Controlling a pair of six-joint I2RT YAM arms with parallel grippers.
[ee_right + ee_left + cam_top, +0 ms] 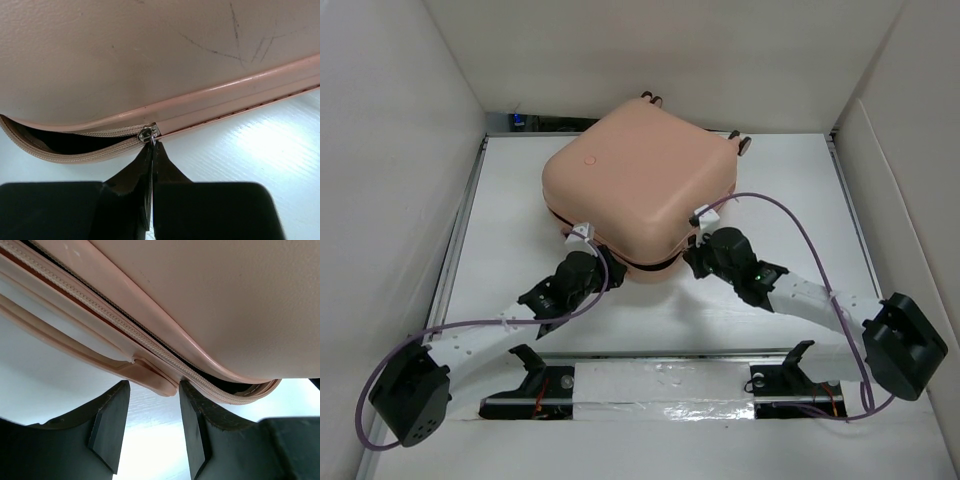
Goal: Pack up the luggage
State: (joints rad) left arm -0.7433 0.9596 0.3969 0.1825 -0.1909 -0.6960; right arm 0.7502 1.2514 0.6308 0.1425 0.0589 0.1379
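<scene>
White panel walls enclose a plain white worktop [510, 200], evenly lit.

Item one, the right hand [151, 150]: its black fingers are pressed together with no gap, and their tips appear to pinch the small metal zip pull [147, 134] at the near right corner of the case.

Item two, the left hand [152, 390]: its fingers stand apart on either side of the moulded pink lower rim [152, 376] at the near left corner. Whether either pad touches that rim cannot be told.

Outward from both, the large peach-pink hard-shell luggage [640, 170] with rounded corners lies flat at the middle of the worktop. Its lid is down and its wheels [741, 143] point toward the far wall. On one side of the pull the seam reads closed. On the other side the pink zip tape [85, 147] stands open, with black lining [50, 140] showing in the gap.

Assessment: the case appears packed, and the step in hand is closing the zip.

Recommendations:
- Draw the pull along the line of the tape toward the open stretch, not outward from the shell, because a thin tab can slip from flat pads.
- Slow down at the rounded corner and turn the wrist with the curve.
- Close the left hand on the rim, or brace against it, so the case does not slide on the smooth worktop.
- Keep the lid edge pressed down ahead of the slider so the lining is not caught.
</scene>
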